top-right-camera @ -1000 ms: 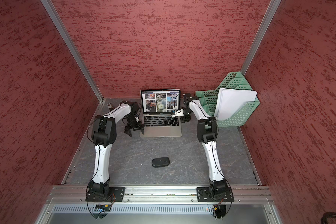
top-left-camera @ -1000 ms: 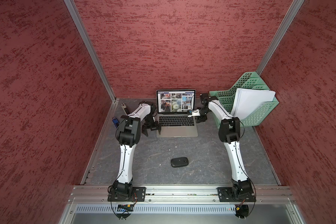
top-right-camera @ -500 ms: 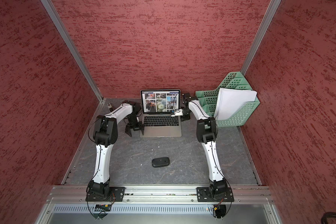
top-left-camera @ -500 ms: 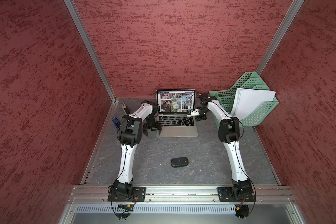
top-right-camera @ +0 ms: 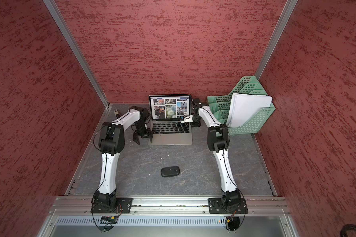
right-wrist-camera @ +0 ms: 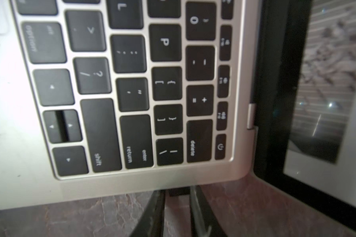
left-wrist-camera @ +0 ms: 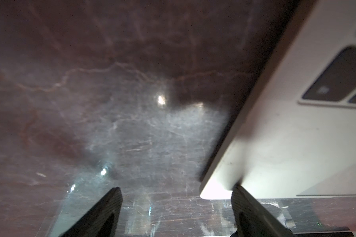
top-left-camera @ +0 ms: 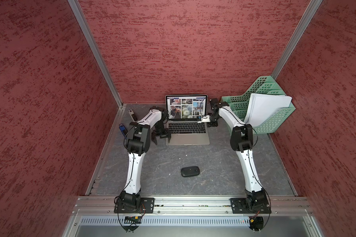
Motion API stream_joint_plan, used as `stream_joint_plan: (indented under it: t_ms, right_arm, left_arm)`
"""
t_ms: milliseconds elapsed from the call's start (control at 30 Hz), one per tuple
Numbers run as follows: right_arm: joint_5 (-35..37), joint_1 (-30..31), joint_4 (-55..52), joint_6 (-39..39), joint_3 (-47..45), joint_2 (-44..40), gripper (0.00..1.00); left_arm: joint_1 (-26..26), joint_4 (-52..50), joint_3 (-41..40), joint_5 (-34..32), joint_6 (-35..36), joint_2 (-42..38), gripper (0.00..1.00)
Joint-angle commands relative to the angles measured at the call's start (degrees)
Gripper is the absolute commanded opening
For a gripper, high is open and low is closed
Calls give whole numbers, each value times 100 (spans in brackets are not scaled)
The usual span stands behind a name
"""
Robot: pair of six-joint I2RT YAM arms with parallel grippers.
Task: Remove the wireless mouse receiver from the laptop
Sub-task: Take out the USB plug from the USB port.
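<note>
The silver-grey laptop [top-left-camera: 187, 136] [top-right-camera: 171, 139] stands open at the back of the mat, its screen showing photos. In the right wrist view the wireless mouse receiver [right-wrist-camera: 179, 192] is a small black stub sticking out of the laptop's [right-wrist-camera: 132, 184] right side edge, near the hinge corner. My right gripper [right-wrist-camera: 177, 194] [top-left-camera: 211, 124] has its fingers pressed close on both sides of that stub. My left gripper [left-wrist-camera: 176, 191] [top-left-camera: 161, 140] is open at the laptop's [left-wrist-camera: 286, 143] front left corner, with one fingertip [left-wrist-camera: 242, 197] over the corner. The receiver is hidden in both top views.
A black oval mouse [top-left-camera: 190, 171] lies mid-mat toward the front. A green file rack [top-left-camera: 275, 123] holding white paper stands just right of the right arm. A blue-and-black stick [top-left-camera: 122, 129] and another small dark object [top-left-camera: 133, 115] lie along the left wall.
The right gripper's jaws have closed in around the receiver at the laptop's right edge. The left arm has stayed almost still at the front left corner.
</note>
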Motion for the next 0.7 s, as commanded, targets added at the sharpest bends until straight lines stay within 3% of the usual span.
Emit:
stream_joint_plan:
  t_ms: [0, 133, 667]
  right_arm:
    - [59, 146, -124, -10, -225, 597, 19]
    - [59, 150, -176, -36, -220, 611, 0]
    - [267, 57, -288, -2, -271, 540, 0]
  left_arm:
    - [3, 612, -189, -529, -183, 359, 87]
    - [-16, 687, -242, -489, -201, 373, 87]
    - [-32, 772, -363, -551, -244, 352, 87]
